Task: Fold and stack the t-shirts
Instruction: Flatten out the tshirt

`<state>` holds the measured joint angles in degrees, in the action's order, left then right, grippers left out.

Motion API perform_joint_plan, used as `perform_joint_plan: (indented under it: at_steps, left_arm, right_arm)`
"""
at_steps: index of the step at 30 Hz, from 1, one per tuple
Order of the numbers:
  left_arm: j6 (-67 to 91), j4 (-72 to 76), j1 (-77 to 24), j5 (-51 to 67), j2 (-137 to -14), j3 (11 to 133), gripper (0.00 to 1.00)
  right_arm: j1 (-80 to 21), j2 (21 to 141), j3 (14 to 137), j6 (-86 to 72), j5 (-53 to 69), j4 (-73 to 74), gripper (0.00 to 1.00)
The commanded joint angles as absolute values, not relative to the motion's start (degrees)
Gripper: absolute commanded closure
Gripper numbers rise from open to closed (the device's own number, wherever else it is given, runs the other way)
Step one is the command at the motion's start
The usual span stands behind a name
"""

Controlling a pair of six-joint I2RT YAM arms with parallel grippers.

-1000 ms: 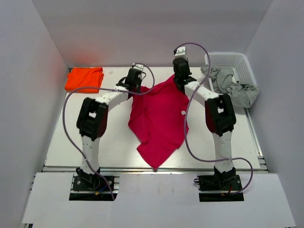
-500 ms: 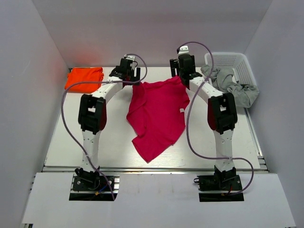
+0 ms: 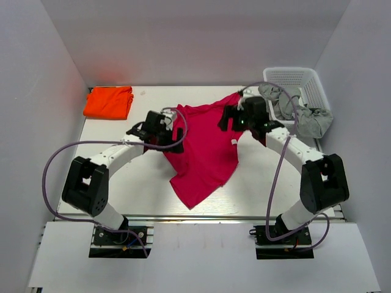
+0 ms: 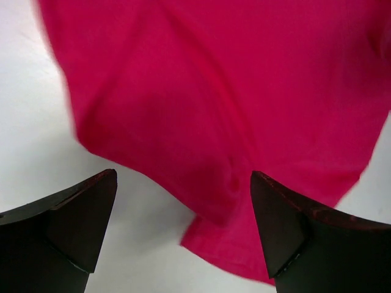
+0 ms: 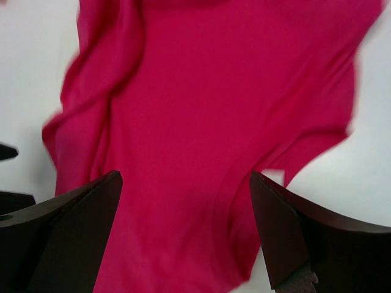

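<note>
A magenta-red t-shirt (image 3: 204, 152) lies spread and rumpled on the white table (image 3: 110, 177), one corner pointing at the near edge. My left gripper (image 3: 176, 139) hovers open at its left edge, nothing between the fingers. In the left wrist view the gripper (image 4: 183, 177) looks down on the shirt's hem (image 4: 214, 97) and bare table. My right gripper (image 3: 225, 119) stands open over the shirt's upper right part. The right wrist view shows that gripper (image 5: 184, 177) above wrinkled magenta cloth (image 5: 214, 110), holding nothing. An orange t-shirt (image 3: 109, 102) lies folded at the back left corner.
A white plastic basket (image 3: 308, 78) stands at the back right, with grey clothes (image 3: 299, 113) spilling over its front rim. White walls enclose the table on three sides.
Both grippers have opened and let go of the magenta shirt, which has dropped onto the table. Both arms have drawn back from the far edge toward the shirt's middle.
</note>
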<state>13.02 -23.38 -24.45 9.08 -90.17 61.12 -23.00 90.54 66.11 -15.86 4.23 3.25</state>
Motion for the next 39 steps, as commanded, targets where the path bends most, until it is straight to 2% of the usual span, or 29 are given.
perform_joint_plan:
  at_steps: [1,5,6,10,17,19,22,24,26,32,37,38,39]
  left_arm:
    - [13.62,-21.09,-27.24,15.21,-86.66,56.53,0.00]
    - [13.62,-23.20,-30.14,12.22,-87.28,55.38,0.15]
    - [13.62,-23.20,-31.02,12.22,-87.28,55.37,0.15]
    - [13.01,-23.82,-32.61,11.08,-87.28,53.35,0.26]
    - [14.85,-25.66,-35.33,5.37,-89.65,53.35,0.35]
    - [14.85,-25.66,-35.94,5.36,-90.18,53.35,0.41]
    - [14.85,-24.08,-36.56,5.36,-90.79,53.35,0.59]
    - [15.99,-23.38,-36.56,3.97,-91.31,53.88,0.82]
    - [16.00,-23.38,-36.56,2.91,-91.32,54.58,1.00]
    - [19.24,-25.22,-35.16,-3.07,-84.92,54.58,1.00]
    - [25.04,-31.71,-35.16,-14.93,-80.95,54.05,1.00]
    - [26.09,-32.60,-35.16,-17.90,-80.95,53.53,1.00]
    - [26.63,-33.39,-35.16,-19.06,-80.34,53.53,1.00]
  right_arm:
    - [-23.82,87.46,59.08,-21.18,14.40,2.74,0.10]
    - [-24.26,81.32,50.91,-23.11,18.80,1.76,0.10]
    - [-24.43,80.78,50.28,-23.03,18.81,1.76,0.10]
    - [-25.40,77.09,47.47,-22.24,18.99,4.21,0.10]
    - [-28.20,74.27,45.88,-20.13,16.27,12.82,0.10]
    - [-29.00,73.92,45.71,-18.90,15.74,14.41,0.10]
    - [-30.93,74.79,45.09,-18.72,15.21,15.64,0.10]
    - [-32.60,76.99,44.74,-19.07,15.29,15.82,0.10]
    - [-34.09,79.35,44.65,-19.95,14.68,16.43,0.10]
    - [-37.78,83.75,46.32,-21.36,5.03,17.58,0.16]
    - [-40.77,92.54,51.32,-21.79,0.27,19.77,0.21]
    - [-40.96,94.29,51.68,-23.10,-1.74,20.12,0.25]
    - [-41.13,95.87,52.90,-24.68,-2.28,20.65,0.40]
